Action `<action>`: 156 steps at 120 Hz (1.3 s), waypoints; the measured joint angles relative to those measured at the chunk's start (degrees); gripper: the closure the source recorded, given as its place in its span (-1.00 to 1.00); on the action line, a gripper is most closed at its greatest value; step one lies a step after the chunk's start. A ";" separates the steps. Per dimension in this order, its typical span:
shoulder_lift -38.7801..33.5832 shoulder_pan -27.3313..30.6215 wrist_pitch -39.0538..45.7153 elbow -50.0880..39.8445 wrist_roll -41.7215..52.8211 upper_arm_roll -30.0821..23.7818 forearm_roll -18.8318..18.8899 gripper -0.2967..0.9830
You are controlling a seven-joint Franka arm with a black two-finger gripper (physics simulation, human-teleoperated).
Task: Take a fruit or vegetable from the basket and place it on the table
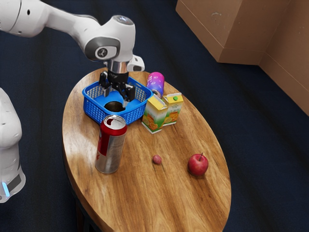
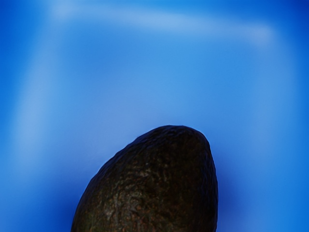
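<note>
- Beneath the objects: oval wooden table (image 1: 140, 193).
- On its far part: blue lattice-walled basket (image 1: 91, 109).
- Over the basket: black gripper (image 1: 116, 98), fingers spread apart, pointing downward.
- Just beside the basket: red-and-silver can (image 1: 111, 145), upright.
- Near the basket, toward the exterior view's right: two juice cartons (image 1: 154, 116), upright, side by side.
- Behind the cartons: pink-and-blue can (image 1: 156, 83).
- Inside the basket, below the gripper: dark, rough-skinned avocado (image 2: 159, 188), the task's item.
- Toward the exterior view's right: red apple (image 1: 198, 165).
- Between red-and-silver can and apple: small reddish ball (image 1: 157, 159).
</note>
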 joint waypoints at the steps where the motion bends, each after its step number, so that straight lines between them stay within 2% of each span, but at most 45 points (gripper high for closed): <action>1: 0.02 0.01 0.05 -0.06 0.02 0.00 -0.04 -0.54; 101: 2.08 1.16 4.99 -3.98 1.08 0.00 -2.66 -0.53; 108: 2.10 1.13 5.19 -4.06 1.01 -0.01 -2.80 -0.45; 126: 1.71 0.96 5.44 -4.09 -0.33 0.05 -2.67 -0.05; 144: 0.91 0.77 5.52 -4.09 -2.24 0.08 -2.19 0.15; 156: 0.77 0.74 5.52 -4.09 -3.47 0.08 -1.92 0.19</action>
